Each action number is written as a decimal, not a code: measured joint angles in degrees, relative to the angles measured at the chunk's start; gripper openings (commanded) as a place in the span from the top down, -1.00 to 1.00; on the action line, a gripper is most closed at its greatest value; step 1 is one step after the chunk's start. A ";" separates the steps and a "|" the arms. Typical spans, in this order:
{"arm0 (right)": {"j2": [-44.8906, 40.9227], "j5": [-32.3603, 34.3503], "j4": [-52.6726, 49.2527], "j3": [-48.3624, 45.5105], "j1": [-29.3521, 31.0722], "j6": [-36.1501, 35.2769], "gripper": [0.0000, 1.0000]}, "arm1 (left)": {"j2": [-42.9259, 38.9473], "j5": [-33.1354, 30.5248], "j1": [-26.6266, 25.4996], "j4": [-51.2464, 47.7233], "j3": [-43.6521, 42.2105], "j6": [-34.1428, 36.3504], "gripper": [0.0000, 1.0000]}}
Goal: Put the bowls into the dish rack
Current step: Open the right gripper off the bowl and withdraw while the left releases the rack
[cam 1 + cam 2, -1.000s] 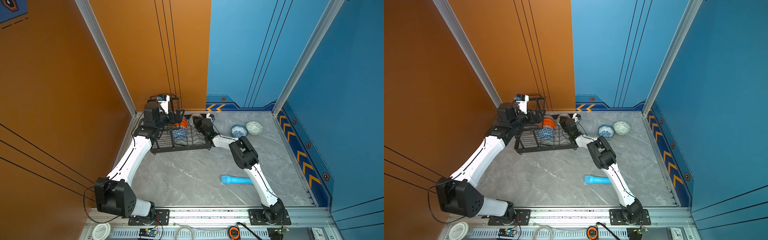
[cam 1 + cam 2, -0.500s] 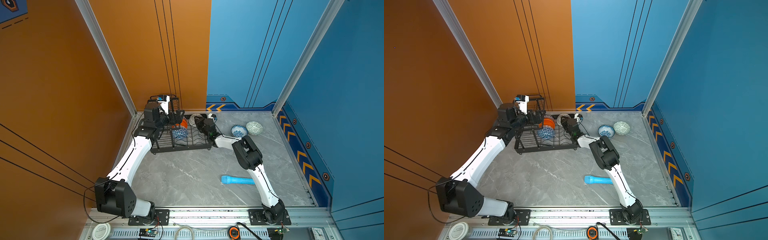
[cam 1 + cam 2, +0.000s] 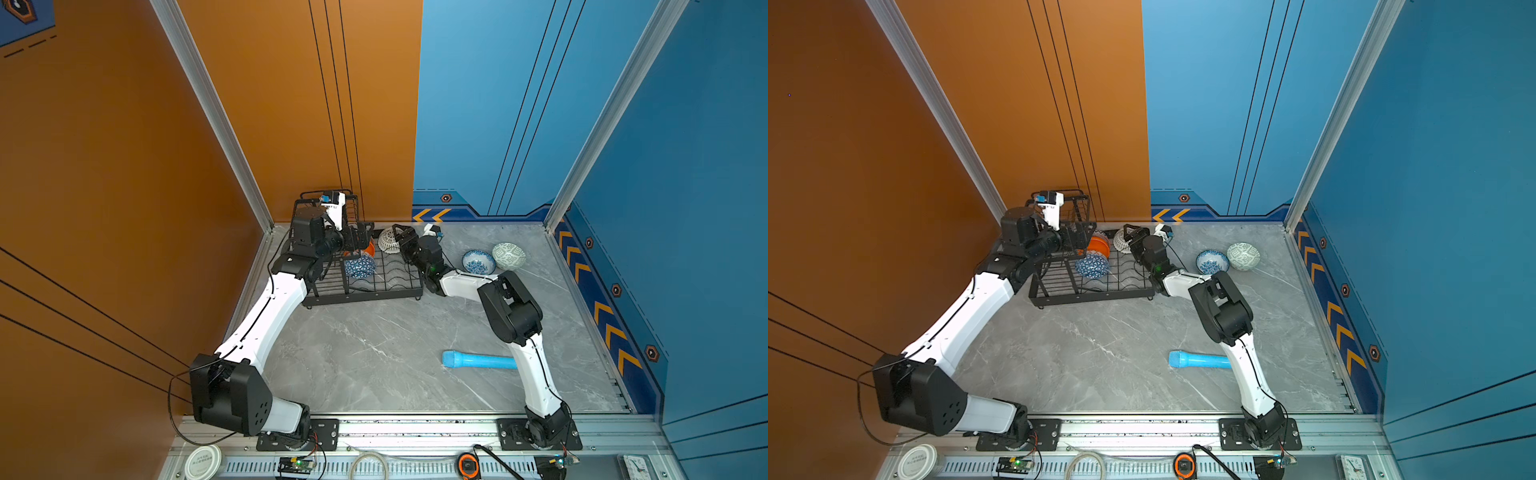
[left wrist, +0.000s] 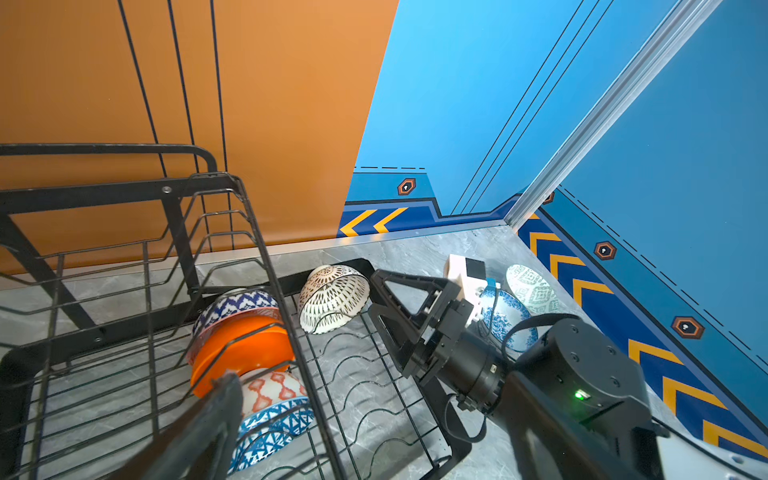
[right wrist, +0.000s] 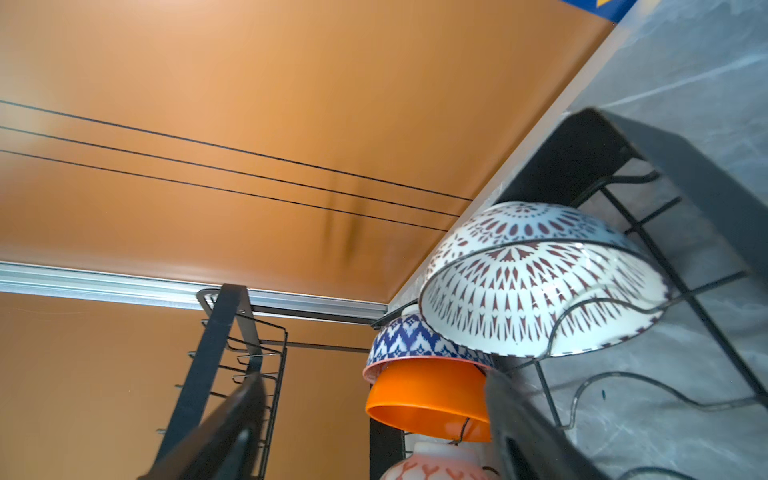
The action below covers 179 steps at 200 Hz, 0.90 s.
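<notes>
You face a booth with orange wall panels [image 3: 124, 166] on the left of both top views and blue wall panels [image 3: 465, 104] behind and right, joined by aluminium corner posts [image 3: 217, 120]. The grey marbled worktop [image 3: 374, 357] is evenly lit, and a chevron-marked skirting [image 3: 606, 324] edges it.

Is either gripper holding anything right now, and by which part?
Nothing is held. The right gripper stands open beside the dotted bowl in the rack; the left gripper is open too.
</notes>
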 measured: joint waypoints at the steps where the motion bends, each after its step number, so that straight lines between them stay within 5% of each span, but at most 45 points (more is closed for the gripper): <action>1: -0.13 0.04 0.00 -0.13 -0.02 0.13 -0.99 | 0.00 -0.09 -0.09 -0.02 0.02 0.07 -0.96; 59: -12.72 -1.27 -1.88 -9.90 -2.54 -3.23 -0.99 | 0.96 -5.14 -7.41 -3.26 1.51 2.73 -0.96; 179: -50.10 -4.04 -32.52 -29.90 -17.62 -22.67 -0.99 | 6.23 -15.67 -24.24 -6.62 4.90 4.92 -0.96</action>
